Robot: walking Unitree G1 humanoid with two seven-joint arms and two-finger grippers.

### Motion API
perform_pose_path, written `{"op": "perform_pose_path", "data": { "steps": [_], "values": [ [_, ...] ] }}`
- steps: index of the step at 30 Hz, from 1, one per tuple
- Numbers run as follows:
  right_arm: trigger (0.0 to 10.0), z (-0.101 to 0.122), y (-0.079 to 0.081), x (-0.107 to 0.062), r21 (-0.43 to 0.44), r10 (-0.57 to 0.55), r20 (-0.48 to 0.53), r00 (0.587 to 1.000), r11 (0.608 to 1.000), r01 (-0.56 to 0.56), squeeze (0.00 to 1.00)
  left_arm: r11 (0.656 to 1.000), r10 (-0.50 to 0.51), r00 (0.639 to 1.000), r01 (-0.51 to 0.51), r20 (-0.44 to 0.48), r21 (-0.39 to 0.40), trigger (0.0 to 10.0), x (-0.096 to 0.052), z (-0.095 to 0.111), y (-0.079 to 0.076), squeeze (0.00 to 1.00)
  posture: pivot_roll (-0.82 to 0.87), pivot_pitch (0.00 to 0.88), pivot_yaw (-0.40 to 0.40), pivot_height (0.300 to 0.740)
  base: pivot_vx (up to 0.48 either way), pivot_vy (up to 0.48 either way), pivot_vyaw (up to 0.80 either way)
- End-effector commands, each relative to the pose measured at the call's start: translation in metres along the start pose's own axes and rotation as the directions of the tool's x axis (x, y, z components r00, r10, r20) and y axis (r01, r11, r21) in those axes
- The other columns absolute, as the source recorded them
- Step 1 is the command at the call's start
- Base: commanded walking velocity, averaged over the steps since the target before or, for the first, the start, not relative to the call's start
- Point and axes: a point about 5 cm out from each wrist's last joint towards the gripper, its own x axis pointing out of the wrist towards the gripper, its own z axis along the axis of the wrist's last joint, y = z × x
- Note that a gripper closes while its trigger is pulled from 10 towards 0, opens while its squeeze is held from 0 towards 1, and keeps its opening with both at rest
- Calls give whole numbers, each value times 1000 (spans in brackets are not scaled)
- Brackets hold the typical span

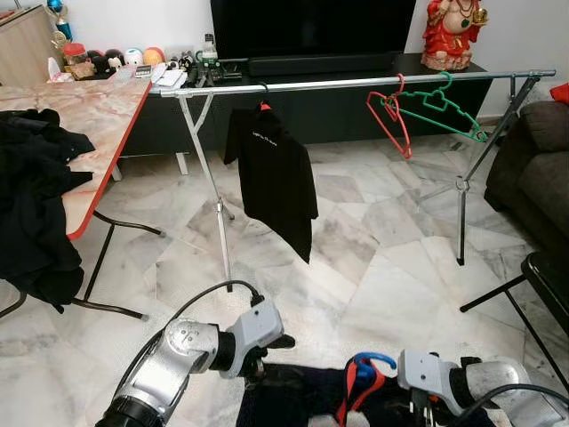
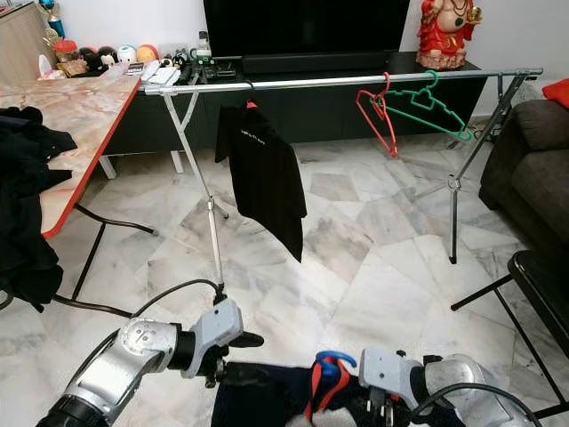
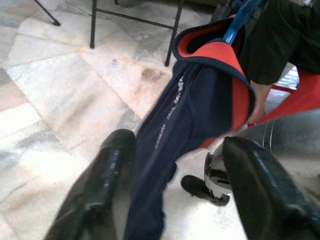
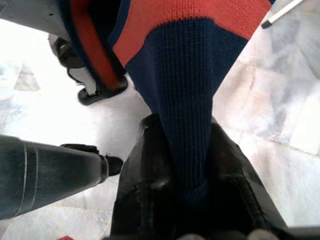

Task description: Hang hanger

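Observation:
Low in front of me hangs a navy garment (image 1: 298, 393) with a red collar (image 3: 215, 50) on a blue hanger (image 1: 371, 361). My right gripper (image 4: 187, 135) is shut on the navy knit cloth. My left gripper (image 3: 177, 145) stands open at the garment's left side, and the cloth (image 3: 190, 110) runs between its fingers. Ahead, a silver clothes rail (image 1: 356, 83) carries a black T-shirt (image 1: 276, 178) on a hanger. Further right on it hang a bare red hanger (image 1: 391, 120) and a green hanger (image 1: 440, 107).
A marble-topped table (image 1: 98, 116) with a pile of black clothes (image 1: 31, 205) stands at my left. A dark sofa (image 1: 533, 169) and a black stool (image 1: 551, 276) are at the right. A TV console (image 1: 311, 111) lies behind the rail, and open marble floor (image 1: 373, 267) before it.

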Motion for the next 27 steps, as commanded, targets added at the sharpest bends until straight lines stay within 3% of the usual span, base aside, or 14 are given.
{"op": "perform_pose_path", "data": {
  "steps": [1, 2, 3, 6, 16, 27],
  "values": [
    [0, 6, 0, 0, -14, 23, 40, 999, 1000, -22, 0, 1000, -9, 999, 10, -33, 7, 10000, 1, -7, -3, 863, -30, 22, -18, 740, 0, 0, 0],
    [0, 7, 1, 0, -12, 30, 47, 998, 999, -29, 0, 1000, -13, 999, 14, -35, 9, 10000, 1, -7, -3, 863, -30, 22, -18, 740, 0, 0, 0],
    [0, 9, 2, 2, -11, 58, 56, 997, 998, -57, 0, 1000, -4, 1000, 4, -29, 16, 10000, 2, -7, -3, 0, -26, 17, -20, 740, 0, 0, 0],
    [0, 12, 5, 4, -42, 95, 65, 993, 995, -92, 0, 999, -27, 996, 29, -90, 30, 10000, 6, -11, -5, 0, -22, 12, -24, 740, 0, 0, 0],
    [0, 24, 13, 10, -111, 188, 96, 977, 978, -177, 0, 999, -49, 993, 50, -104, 15, 10000, 12, -18, -6, 0, -34, 0, -24, 740, 0, 0, 0],
    [0, 48, -2, 24, -133, 102, 178, 979, 988, -79, 0, 996, -84, 990, 85, -109, 2, 10000, 14, -19, -10, 0, -30, 15, -16, 740, 0, 0, 0]
  ]
}}
